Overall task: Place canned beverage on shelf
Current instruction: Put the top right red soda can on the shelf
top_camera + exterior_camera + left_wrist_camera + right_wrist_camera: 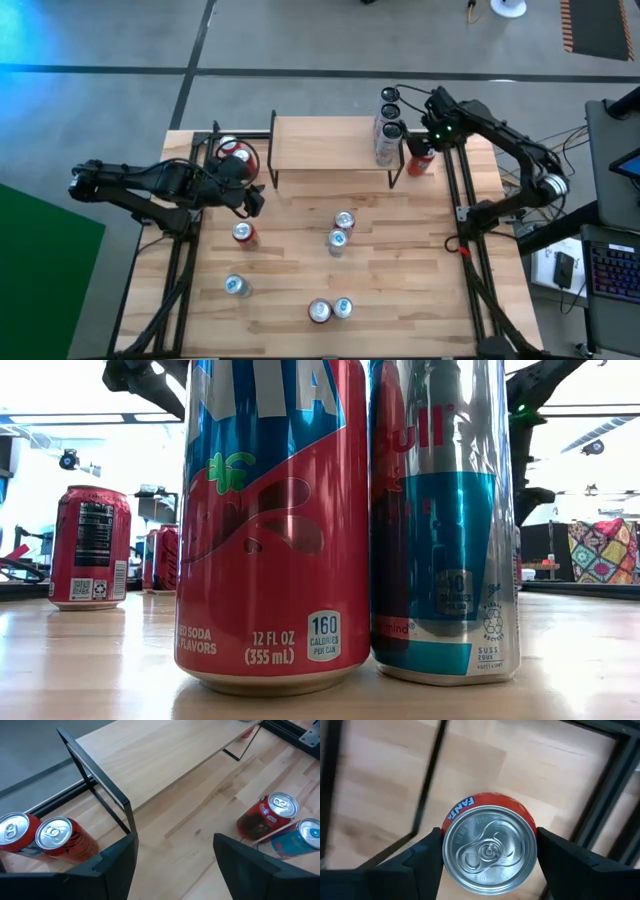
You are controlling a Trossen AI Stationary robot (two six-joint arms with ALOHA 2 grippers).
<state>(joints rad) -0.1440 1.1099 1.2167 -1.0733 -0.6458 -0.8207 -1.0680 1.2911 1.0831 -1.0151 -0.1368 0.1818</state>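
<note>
In the low view, the red Fanta can and the Red Bull can are cut at the top edge and hide the shelf. At nine o'clock, a half-hidden red can has an unreadable label.

You see a glossy metal Fanta can with a brushed silver lid, a smooth matt light-wood shelf on thin black metal legs, and a pale wooden plank tabletop.

Even overhead light is washing the table; low view's background is blowing out white, near red can is glaring, right wrist edges are blurring.
</note>
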